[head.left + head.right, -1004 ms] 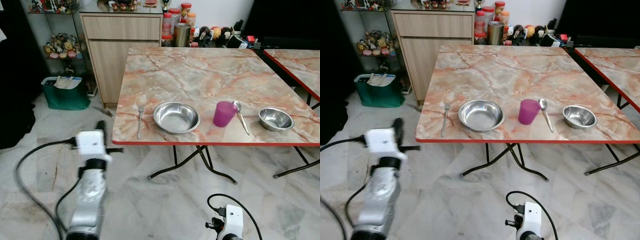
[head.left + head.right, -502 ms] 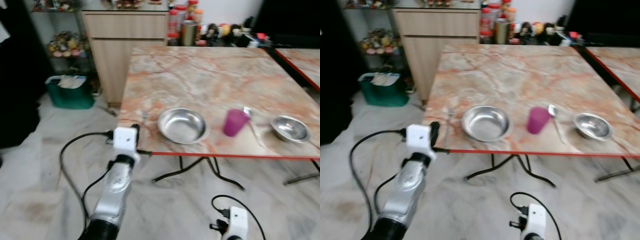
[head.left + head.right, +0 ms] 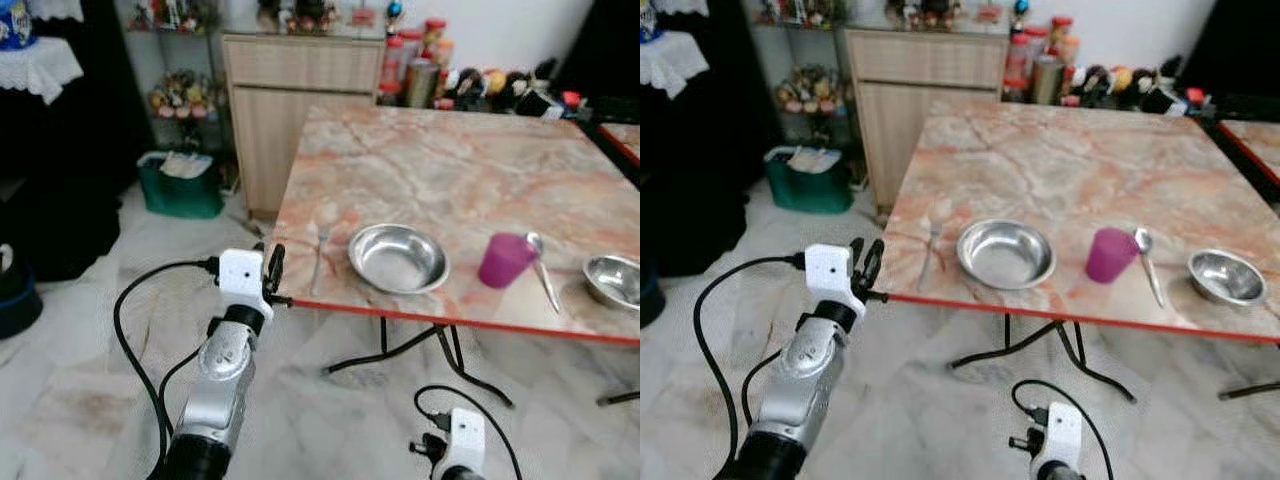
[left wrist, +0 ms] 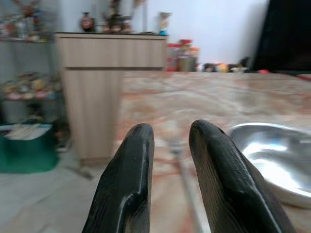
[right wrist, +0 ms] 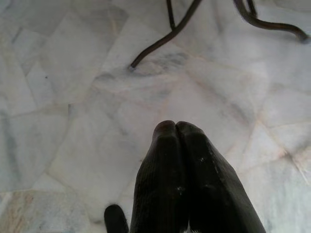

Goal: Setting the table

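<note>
So compared with 1 second back, the left gripper [image 3: 866, 262] has moved sideways and now sits right at the near left corner of the marble table [image 3: 1060, 160], higher than the red edge. The whole head view has also swung, so some of that shift is just the camera moving with the robot. Its 2 black fingers [image 4: 127, 179] are parted by a narrow gap with nothing between them, and the wrist camera looks straight along the tabletop at the fork [image 3: 319, 258], which lies just beyond the fingertips, to the left of the big steel bowl [image 3: 397, 257]. That probably means the fork is the next thing to get picked up or nudged into place. The rest of the setting hasn't budged: pink cup [image 3: 504, 259] right of the bowl, spoon [image 3: 540, 270] just beside the cup, smaller steel bowl [image 3: 1226, 275] near the right edge. The right gripper [image 5: 177, 141] hangs low over the floor tiles, fingers pressed together and empty. Hard to make out: the fork is a blur in the wrist view, and whether the fingers touch the table edge can't be told.
</note>
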